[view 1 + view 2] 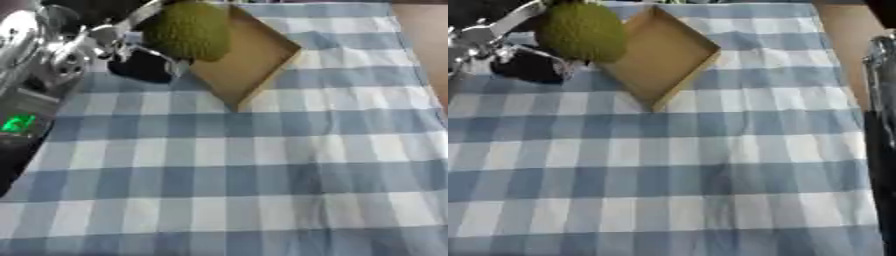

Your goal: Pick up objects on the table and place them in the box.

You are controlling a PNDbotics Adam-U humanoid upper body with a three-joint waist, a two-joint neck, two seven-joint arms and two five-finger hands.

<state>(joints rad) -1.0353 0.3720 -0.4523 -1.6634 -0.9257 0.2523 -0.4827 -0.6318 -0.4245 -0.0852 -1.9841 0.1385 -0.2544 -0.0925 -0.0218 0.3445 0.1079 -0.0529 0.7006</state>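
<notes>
Blue-white checked cloth (262, 175), wood floor at right. My left hand (144, 62) wraps the green spiky fruit (188, 30) over the box (254, 65). Right arm (881, 125) appears only in right eye view; hand state unclear.

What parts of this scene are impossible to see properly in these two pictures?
- Left hand: in both views it is blurred, so how its fingers hold the green bumpy fruit cannot be told.
- Cardboard box: the fruit covers its far-left part in both views.
- Right hand: not visible; only a dark arm runs along the right-eye view's right edge.
</notes>
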